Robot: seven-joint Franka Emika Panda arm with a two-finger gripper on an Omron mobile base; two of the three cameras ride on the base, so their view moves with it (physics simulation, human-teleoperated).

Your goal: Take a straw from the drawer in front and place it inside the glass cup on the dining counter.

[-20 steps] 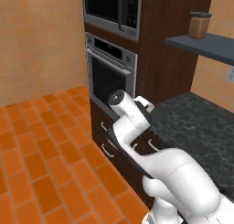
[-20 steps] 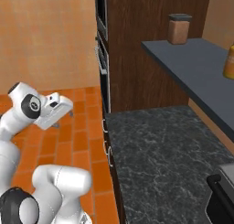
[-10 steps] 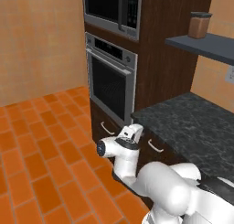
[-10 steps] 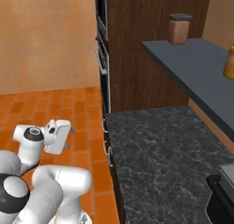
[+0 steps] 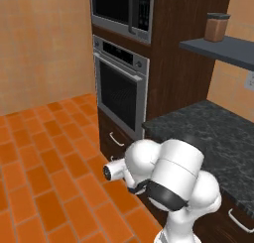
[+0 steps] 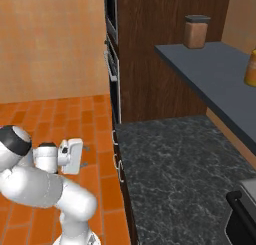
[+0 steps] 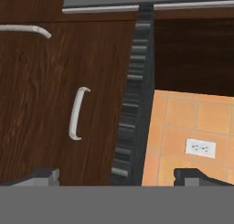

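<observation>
The pincer (image 7: 116, 176) is held low in front of the dark wood cabinet fronts, its two finger tips (image 7: 43, 176) spread wide apart with nothing between them. Ahead of it the closed drawer (image 7: 59, 104) is seen, with its curved silver handle (image 7: 77, 113) (turned on end by the tilted hand view). The dark speckled granite bench (image 6: 175, 174) lies to the arm's right, beside the wall oven (image 5: 121, 91).
</observation>
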